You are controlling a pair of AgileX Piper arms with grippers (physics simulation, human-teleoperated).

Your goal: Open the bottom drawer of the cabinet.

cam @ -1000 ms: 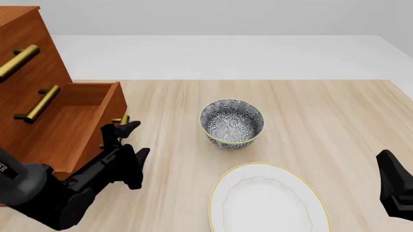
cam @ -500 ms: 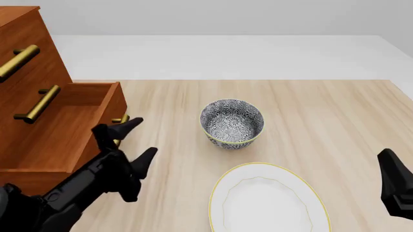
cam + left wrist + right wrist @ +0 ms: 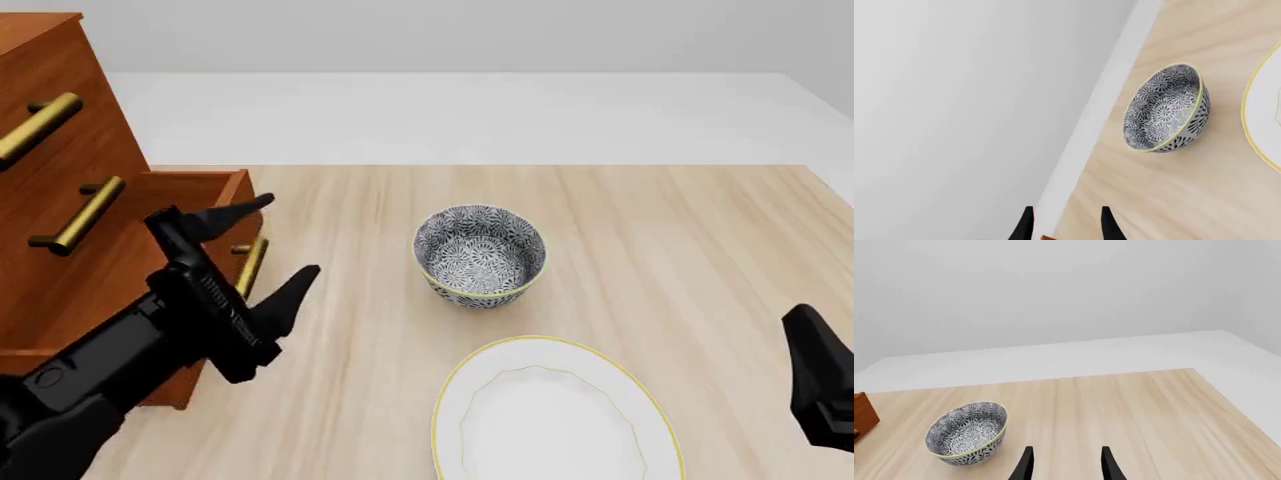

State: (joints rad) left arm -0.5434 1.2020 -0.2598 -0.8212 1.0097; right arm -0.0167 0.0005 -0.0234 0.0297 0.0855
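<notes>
The cabinet (image 3: 60, 110) is standing at the far left of the front view, on the pale wooden surface (image 3: 667, 230), with two brass bar handles showing on its upper drawer fronts. The bottom drawer (image 3: 147, 250) is sitting pulled out from the cabinet toward the patterned bowl (image 3: 479, 255), its open box showing a bare wooden floor, and its own brass handle (image 3: 250, 266) is showing on the front panel facing the bowl. The left hand (image 3: 274, 240) is hovering just beside that drawer front, on the bowl side of the cabinet, with its two dark fingers spread apart and holding nothing; one fingertip (image 3: 254, 205) is reaching up near the drawer's top edge, and the other is pointing toward the bowl. In the left wrist view the same hand (image 3: 1065, 225) is showing two separated finger tips with the bowl (image 3: 1166, 107) beyond them and the gold rim of the white plate (image 3: 1257, 125) at the edge. The bowl is standing upright well apart from the cabinet, and the white plate (image 3: 554, 415) is lying just nearer to the camera than the bowl, not touching it. The right hand (image 3: 1065, 465) is showing parted fingers in its own wrist view, empty, with the bowl (image 3: 966, 432) ahead of it; in the front view only part of the right arm (image 3: 821, 385) is appearing, far from the cabinet.
</notes>
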